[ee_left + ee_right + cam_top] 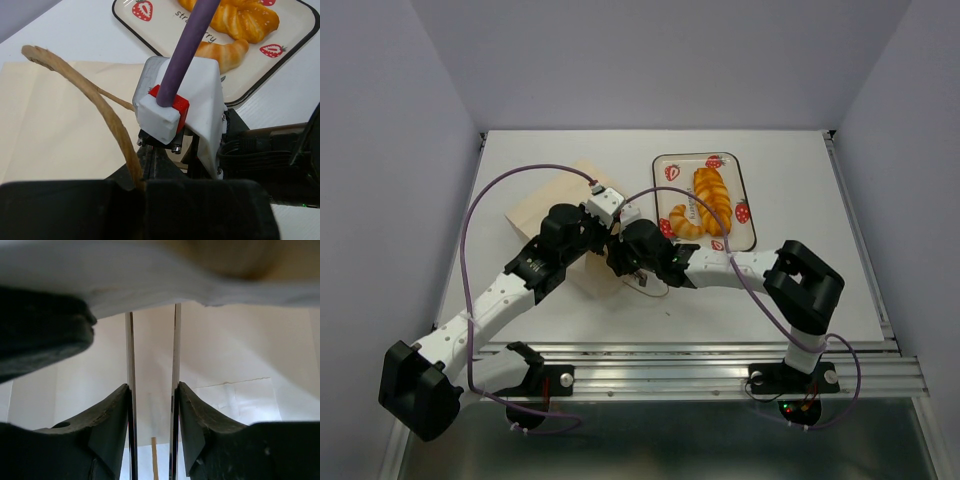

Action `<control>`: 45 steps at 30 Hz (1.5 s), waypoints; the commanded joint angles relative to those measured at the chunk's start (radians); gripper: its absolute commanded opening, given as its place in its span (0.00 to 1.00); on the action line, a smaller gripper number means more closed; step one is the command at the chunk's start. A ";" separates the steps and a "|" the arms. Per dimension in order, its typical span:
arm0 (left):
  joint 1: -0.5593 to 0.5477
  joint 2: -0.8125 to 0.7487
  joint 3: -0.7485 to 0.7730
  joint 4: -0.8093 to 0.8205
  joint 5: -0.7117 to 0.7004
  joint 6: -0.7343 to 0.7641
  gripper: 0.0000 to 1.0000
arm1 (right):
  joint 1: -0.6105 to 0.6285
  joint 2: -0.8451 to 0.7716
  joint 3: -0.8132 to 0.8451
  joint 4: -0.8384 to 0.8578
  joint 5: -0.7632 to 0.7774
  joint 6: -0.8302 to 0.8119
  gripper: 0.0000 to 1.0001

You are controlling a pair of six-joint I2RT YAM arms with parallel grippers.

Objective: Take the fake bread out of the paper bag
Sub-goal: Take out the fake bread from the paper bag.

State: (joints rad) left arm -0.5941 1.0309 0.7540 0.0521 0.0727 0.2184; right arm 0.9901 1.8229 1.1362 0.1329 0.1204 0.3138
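The paper bag [555,205] lies flat at the table's left centre; it also shows in the left wrist view [50,125]. My left gripper [145,172] is shut on the bag's brown cord handle [95,95], at the bag's right end [607,228]. My right gripper [619,252] meets it there. Its fingers [112,420] are closed on metal tongs, whose two arms stand between them. The long ridged loaf [713,197] and one croissant [684,223] lie on the strawberry-print tray [745,190]. I see no second croissant.
The right wrist's white camera block and purple cable [185,100] sit close in front of my left gripper. The tray [165,42] lies just right of the bag. Both arms cross the table's middle; a metal rail [720,350] runs along the near edge.
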 commanded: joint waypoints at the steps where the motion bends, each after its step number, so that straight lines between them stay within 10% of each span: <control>1: -0.010 -0.055 0.018 0.123 0.013 -0.016 0.00 | 0.016 0.010 0.023 -0.052 0.045 0.027 0.32; 9: -0.010 -0.058 0.016 0.132 -0.020 -0.022 0.00 | 0.016 -0.091 -0.033 -0.039 0.076 0.057 0.01; 26: -0.010 -0.020 0.031 0.135 -0.062 -0.048 0.00 | 0.016 -0.424 -0.239 -0.015 0.088 0.110 0.01; 45: -0.004 0.072 0.073 0.187 -0.318 -0.086 0.00 | -0.041 -0.790 -0.288 -0.387 -0.171 0.171 0.01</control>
State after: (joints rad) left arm -0.6006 1.1122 0.7830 0.1654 -0.1883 0.1471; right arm 0.9577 1.0721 0.8185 -0.1890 0.0387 0.4713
